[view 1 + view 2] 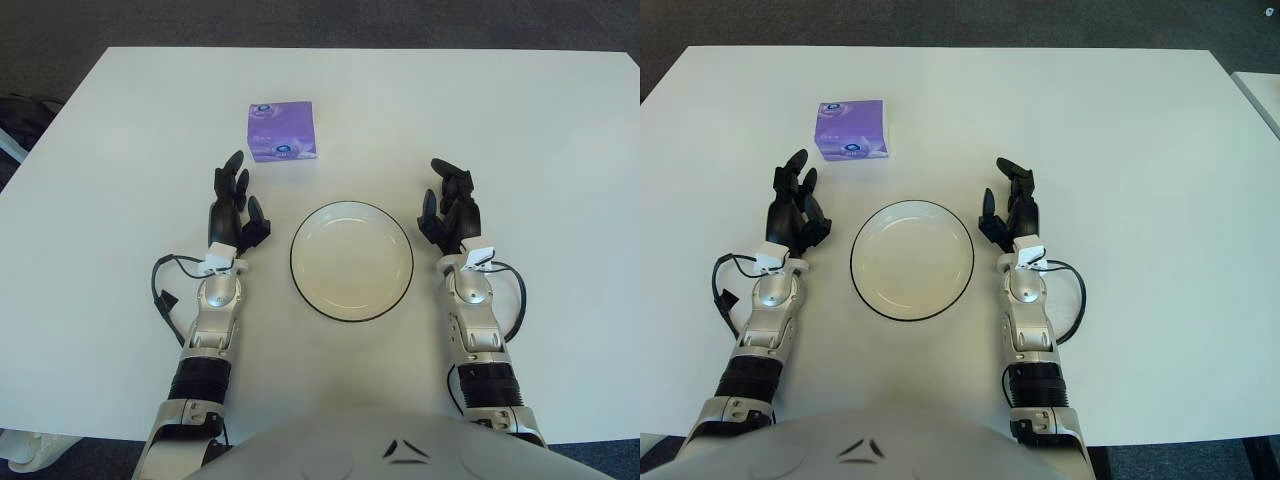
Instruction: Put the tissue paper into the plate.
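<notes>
- table (520, 130): white, fills frame
- plate (351, 208): centre, empty
- left hand (232, 212): left of plate, fingers relaxed, holding nothing
- right hand (452, 210): right of plate, same
- tissue (281, 131): upper left, ungrasped; step: reach pending, next left hand goes up to it

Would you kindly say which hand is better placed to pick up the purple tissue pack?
Left hand: the purple tissue pack lies just beyond its fingertips; the right hand shows across the black-rimmed white plate.
</notes>
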You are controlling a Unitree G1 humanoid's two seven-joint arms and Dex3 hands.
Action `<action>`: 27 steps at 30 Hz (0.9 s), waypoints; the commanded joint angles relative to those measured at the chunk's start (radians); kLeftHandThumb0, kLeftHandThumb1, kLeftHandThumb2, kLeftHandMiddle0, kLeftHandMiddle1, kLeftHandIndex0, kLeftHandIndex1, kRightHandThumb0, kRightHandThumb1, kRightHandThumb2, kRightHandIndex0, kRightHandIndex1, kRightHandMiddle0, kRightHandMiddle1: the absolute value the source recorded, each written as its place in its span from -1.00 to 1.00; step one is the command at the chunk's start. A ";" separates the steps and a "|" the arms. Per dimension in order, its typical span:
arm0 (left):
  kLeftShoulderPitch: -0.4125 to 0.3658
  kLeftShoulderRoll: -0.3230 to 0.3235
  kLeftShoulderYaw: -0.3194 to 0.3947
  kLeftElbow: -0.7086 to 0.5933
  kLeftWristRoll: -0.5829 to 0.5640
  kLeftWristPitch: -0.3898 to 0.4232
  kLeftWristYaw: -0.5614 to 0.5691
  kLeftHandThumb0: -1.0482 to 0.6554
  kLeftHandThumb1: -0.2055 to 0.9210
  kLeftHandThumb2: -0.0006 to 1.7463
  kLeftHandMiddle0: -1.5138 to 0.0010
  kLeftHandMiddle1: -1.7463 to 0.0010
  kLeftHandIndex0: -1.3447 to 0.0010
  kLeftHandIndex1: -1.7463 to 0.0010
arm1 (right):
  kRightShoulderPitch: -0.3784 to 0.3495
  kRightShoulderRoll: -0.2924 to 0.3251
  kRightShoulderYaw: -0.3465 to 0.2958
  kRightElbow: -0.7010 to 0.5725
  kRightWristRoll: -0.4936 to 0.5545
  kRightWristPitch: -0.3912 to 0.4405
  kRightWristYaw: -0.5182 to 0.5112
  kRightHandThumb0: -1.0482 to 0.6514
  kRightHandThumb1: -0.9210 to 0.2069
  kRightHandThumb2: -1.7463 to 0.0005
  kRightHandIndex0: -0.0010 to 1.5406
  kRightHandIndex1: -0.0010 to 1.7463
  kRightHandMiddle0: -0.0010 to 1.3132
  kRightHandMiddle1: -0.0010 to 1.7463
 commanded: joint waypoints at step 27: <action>0.093 0.002 -0.010 0.087 0.068 0.014 0.038 -0.64 1.00 0.08 0.57 0.99 1.00 0.35 | 0.057 0.008 0.001 0.055 0.006 0.062 -0.005 -0.41 -1.00 0.19 -0.41 -0.99 -1.00 0.00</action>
